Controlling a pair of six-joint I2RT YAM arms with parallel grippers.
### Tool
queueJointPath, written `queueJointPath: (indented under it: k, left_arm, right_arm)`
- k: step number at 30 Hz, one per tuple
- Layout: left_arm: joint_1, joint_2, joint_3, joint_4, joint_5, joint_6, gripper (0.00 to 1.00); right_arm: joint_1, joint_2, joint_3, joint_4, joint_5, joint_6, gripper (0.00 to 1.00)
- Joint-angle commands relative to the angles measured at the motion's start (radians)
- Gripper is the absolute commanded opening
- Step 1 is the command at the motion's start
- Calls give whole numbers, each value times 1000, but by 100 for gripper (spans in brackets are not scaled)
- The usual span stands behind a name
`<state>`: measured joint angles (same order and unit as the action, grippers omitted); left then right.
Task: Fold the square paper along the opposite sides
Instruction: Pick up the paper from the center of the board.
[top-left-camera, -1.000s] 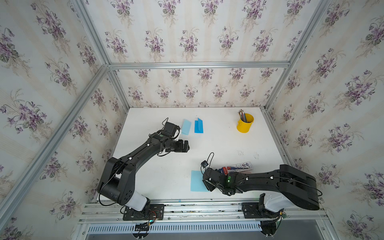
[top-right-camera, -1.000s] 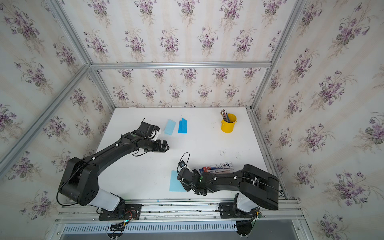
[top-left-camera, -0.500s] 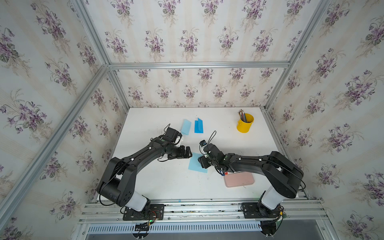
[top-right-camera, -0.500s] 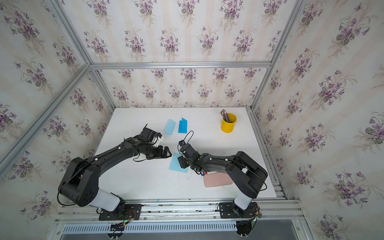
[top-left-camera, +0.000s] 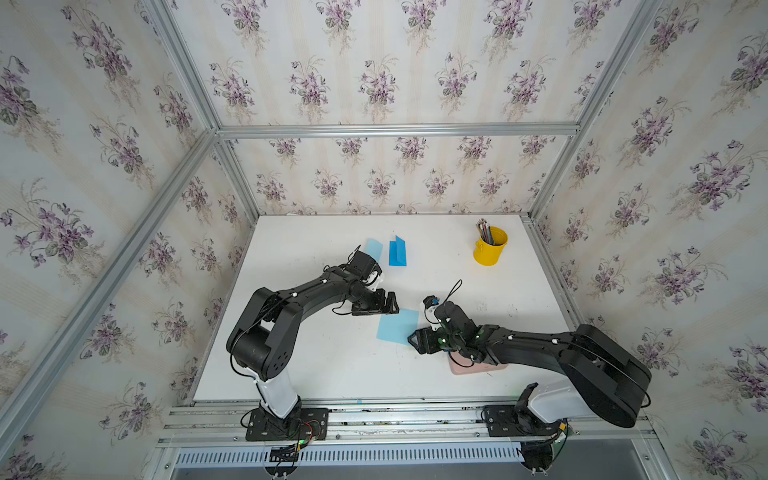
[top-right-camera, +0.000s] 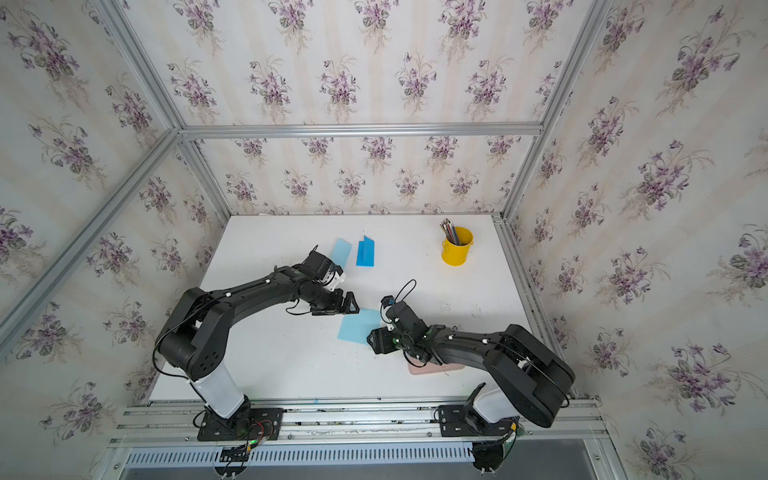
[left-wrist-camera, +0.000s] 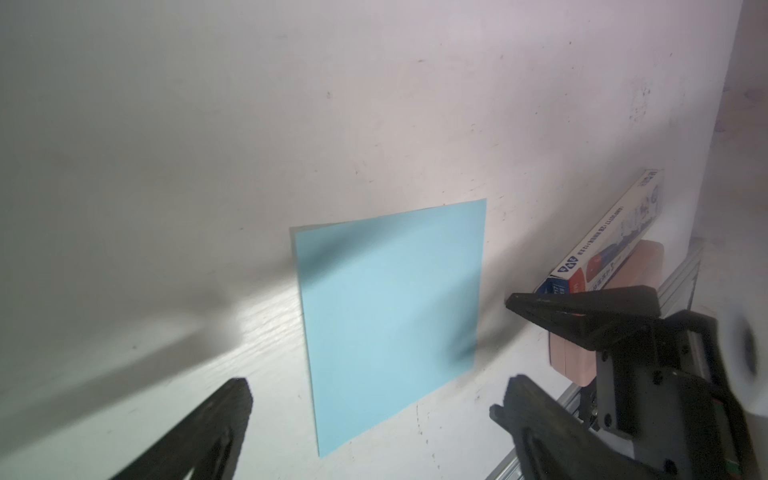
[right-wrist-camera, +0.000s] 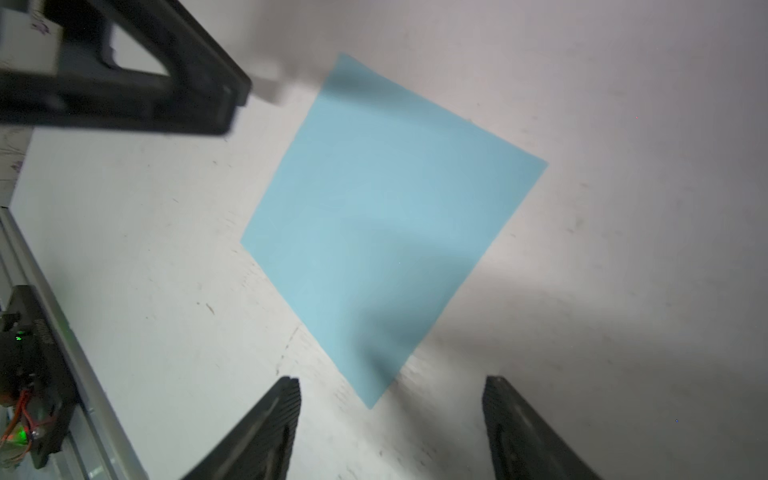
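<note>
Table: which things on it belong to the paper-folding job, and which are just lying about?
Job: light-blue square paper, lying flat; left gripper and right gripper, both open beside it.
Lying about: folded dark-blue paper, pale-blue paper, yellow pencil cup, pink case, long printed box.

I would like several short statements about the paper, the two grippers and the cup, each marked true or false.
The square paper lies flat and unfolded. True.
The right gripper clamps the paper's corner. False: its fingers are open and hold nothing.
The yellow cup holds pencils. True.
The left gripper is shut. False: it is open, near the paper's far edge.
The pink case stands beside the yellow cup. False: it lies under the right arm.
</note>
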<state>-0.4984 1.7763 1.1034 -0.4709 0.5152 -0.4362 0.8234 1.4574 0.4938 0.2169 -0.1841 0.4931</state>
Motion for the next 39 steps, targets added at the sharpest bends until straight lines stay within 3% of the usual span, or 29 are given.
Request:
queueJointPath:
  k: [1,8,17,29,34,39]
  left_arm:
    - [-7,32,4,16,19,15,100]
    - [-13,92,-14,70,41,-2,99]
    - [-14,114,-26,72,44,-7,84]
    - [-11,86,30,15,29,15,43]
    - [-6,36,100,13,45,-6,37]
    - [6,-43,113,100,86,-51,35]
  right_arm:
    - [0,58,-9,100,-79,6,75]
    - [0,200,43,188,-166,-47,73]
    - [0,265,91,226,-197,-98,71]
    - [-31,126,69,162,-146,-122,71]
    - [-78,8,68,140,-129,-105,72]
    - [-173,-57,73,215,-235,4,71]
